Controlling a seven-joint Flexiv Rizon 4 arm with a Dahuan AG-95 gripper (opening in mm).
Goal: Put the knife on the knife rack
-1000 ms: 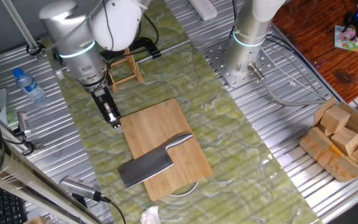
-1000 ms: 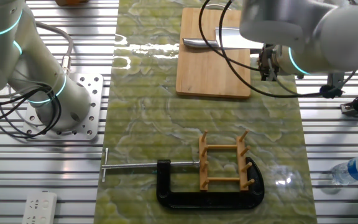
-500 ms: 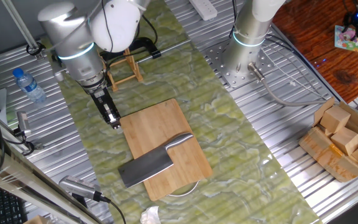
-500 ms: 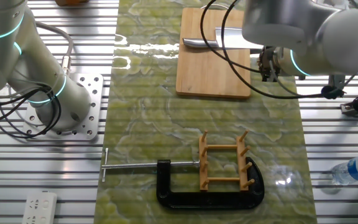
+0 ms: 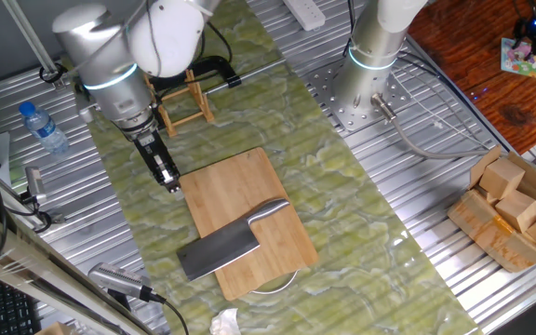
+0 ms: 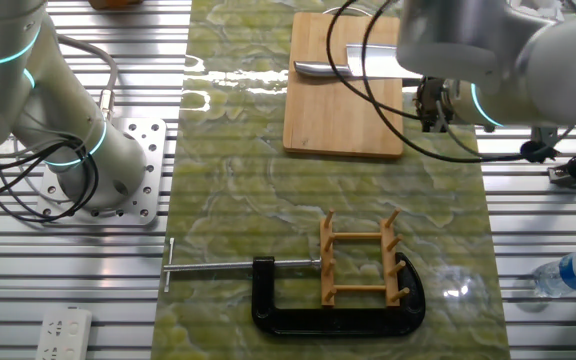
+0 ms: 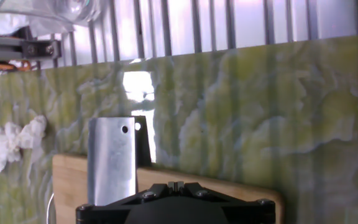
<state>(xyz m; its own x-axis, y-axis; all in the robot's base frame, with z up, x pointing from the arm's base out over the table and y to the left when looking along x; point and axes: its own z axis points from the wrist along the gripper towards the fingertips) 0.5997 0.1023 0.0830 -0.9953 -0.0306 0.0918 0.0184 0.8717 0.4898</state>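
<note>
We see the knife (image 5: 227,246) lying flat on the board (image 5: 249,216), its grey blade hanging over the board's edge and its shiny handle angled toward the board's middle. The pincer (image 5: 171,182) hovers just off the board's corner, pointing down at the green mat (image 5: 342,214) on the desk (image 5: 435,195), apart from the knife. It is shut, and we see nothing in it. The rack (image 6: 362,260) stands well away at the mat's far end, with a black clamp (image 6: 298,305) around its base. In the hand view, the blade (image 7: 111,160) lies ahead, with crumpled tissue (image 7: 10,142) beside the board.
</note>
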